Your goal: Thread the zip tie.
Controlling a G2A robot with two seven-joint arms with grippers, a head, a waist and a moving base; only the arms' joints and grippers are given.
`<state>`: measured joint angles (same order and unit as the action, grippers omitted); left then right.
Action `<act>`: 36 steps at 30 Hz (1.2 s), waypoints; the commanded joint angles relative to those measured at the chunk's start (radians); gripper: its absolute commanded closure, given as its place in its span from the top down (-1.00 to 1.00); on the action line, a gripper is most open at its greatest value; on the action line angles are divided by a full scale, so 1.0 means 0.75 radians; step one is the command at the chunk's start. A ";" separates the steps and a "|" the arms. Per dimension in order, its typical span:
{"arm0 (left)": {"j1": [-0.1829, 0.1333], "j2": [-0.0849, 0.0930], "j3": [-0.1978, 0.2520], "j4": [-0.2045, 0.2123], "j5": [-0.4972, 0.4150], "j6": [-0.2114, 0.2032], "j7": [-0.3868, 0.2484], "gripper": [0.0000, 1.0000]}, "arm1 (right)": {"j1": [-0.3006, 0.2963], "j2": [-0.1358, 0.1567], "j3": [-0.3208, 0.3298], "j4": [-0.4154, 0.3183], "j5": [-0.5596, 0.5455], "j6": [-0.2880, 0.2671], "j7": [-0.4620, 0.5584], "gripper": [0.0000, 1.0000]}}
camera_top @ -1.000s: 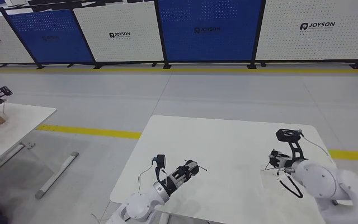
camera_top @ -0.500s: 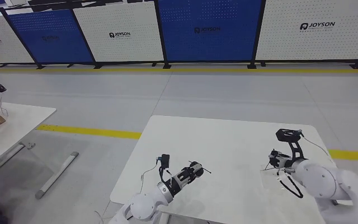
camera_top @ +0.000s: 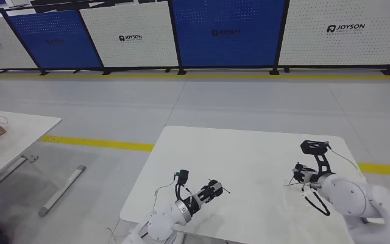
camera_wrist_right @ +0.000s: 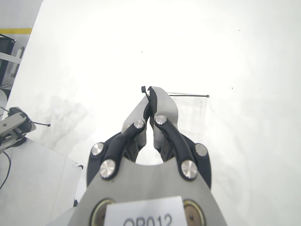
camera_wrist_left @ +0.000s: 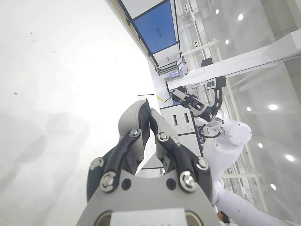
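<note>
My left gripper (camera_top: pixel 212 190) (camera_wrist_left: pixel 148 105) hovers over the table's near-left part, shut on a thin black zip tie (camera_top: pixel 223 190) (camera_wrist_left: pixel 146 94) that crosses its fingertips. From the right wrist view that tie's small head (camera_wrist_right: pixel 48 125) sticks out sideways past the left gripper (camera_wrist_right: pixel 22 121). My right gripper (camera_top: pixel 298 175) (camera_wrist_right: pixel 148 98) is low over the table's right side, shut on a second black zip tie (camera_wrist_right: pixel 144 90) whose square head pokes out just past the fingertips. The left wrist view shows the right gripper (camera_wrist_left: pixel 181 96) farther off.
The white table (camera_top: pixel 256 158) has bare surface between the two arms. Another thin black tie (camera_wrist_right: pixel 188 94) runs along the edge of a clear plastic piece (camera_wrist_right: pixel 188 114) (camera_top: pixel 294 190) just past my right gripper. The table's near edge lies close behind both arms.
My left arm has slid a little to the right with its tie still held. The right arm has kept still.
</note>
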<state>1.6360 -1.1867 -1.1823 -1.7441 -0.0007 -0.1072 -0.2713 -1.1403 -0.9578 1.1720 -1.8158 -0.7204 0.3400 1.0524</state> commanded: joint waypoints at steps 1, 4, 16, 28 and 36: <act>-0.003 -0.001 0.001 -0.004 -0.008 -0.004 0.009 -1.00 | 0.000 0.000 0.000 0.000 0.000 0.000 0.000 -1.00; -0.012 -0.010 -0.004 -0.011 -0.009 -0.051 0.165 -1.00 | 0.000 0.000 0.000 0.000 0.000 0.000 0.000 -1.00; -0.025 -0.014 0.029 0.004 0.000 -0.044 0.164 -1.00 | -0.016 -0.002 0.011 -0.011 0.029 -0.016 -0.041 -1.00; -0.025 -0.014 0.029 0.004 0.000 -0.044 0.164 -1.00 | -0.401 -0.007 0.189 -0.214 0.361 -0.123 -0.452 -1.00; -0.025 -0.014 0.029 0.004 0.000 -0.044 0.164 -1.00 | -0.403 -0.008 0.191 -0.211 0.368 -0.133 -0.455 -1.00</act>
<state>1.6173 -1.1974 -1.1607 -1.7410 -0.0008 -0.1404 -0.1481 -1.4426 -0.9635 1.3154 -1.9742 -0.4441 0.2404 0.7112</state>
